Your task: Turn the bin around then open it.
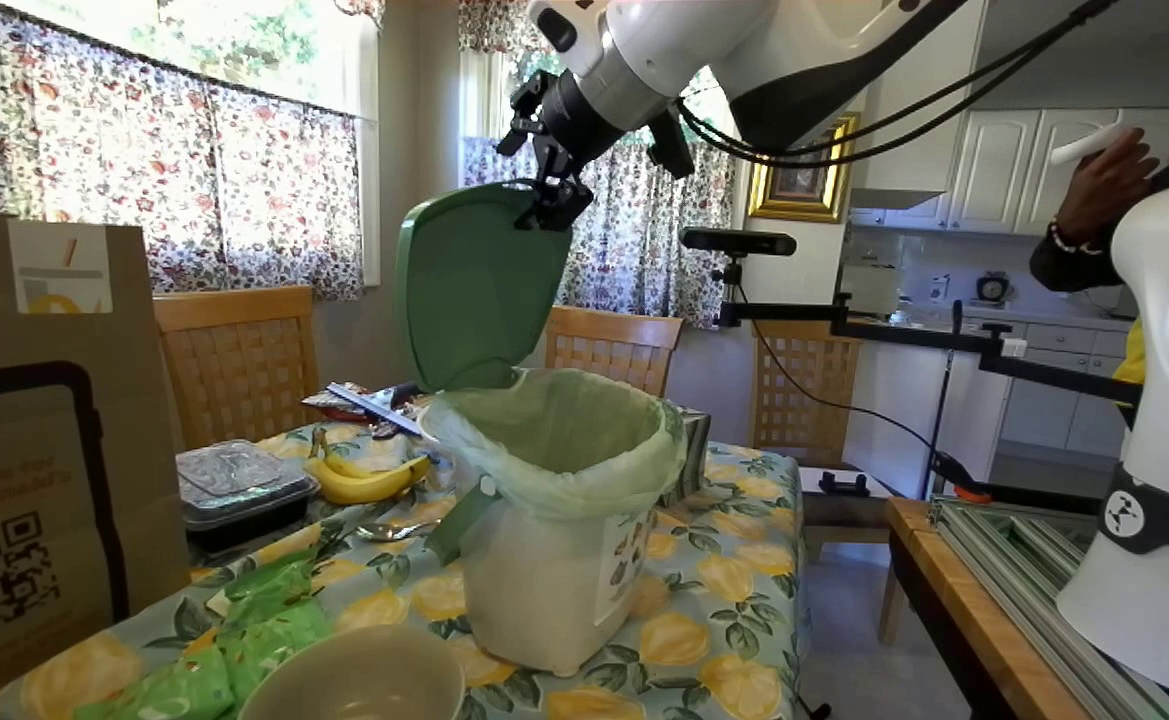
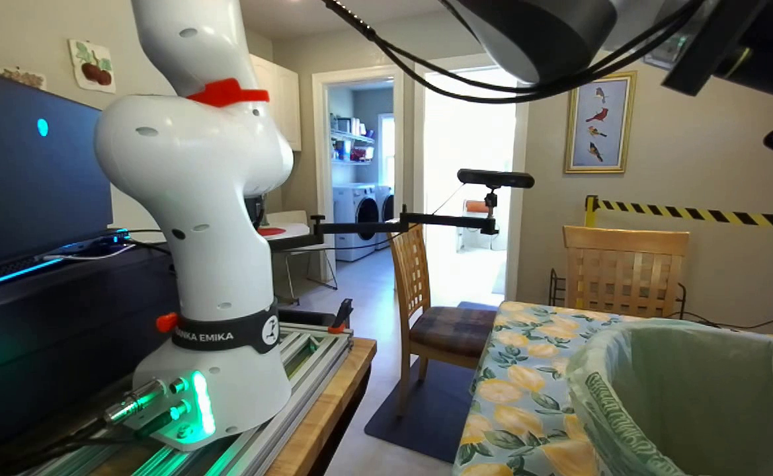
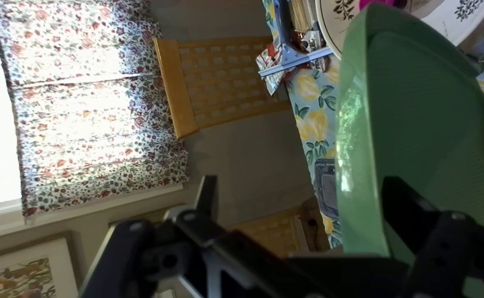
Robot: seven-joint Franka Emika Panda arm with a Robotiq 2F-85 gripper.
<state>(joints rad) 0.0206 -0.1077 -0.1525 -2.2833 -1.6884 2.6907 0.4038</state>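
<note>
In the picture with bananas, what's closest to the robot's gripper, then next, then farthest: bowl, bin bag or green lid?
From the gripper, in an exterior view:
1. Green lid: raised, right beside the gripper.
2. Bin bag: lower, lining the bin.
3. Bowl: at the bottom of the picture.

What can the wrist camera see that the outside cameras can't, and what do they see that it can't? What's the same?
Only the wrist view: a bright pink thing, too cut off to name, and dark leaf prints on a dish.
Only the exterior views, between them: bananas, a pale bowl and the robot's white base.
Both kinds: the hand, the open green lid and lemon tablecloth.
</note>
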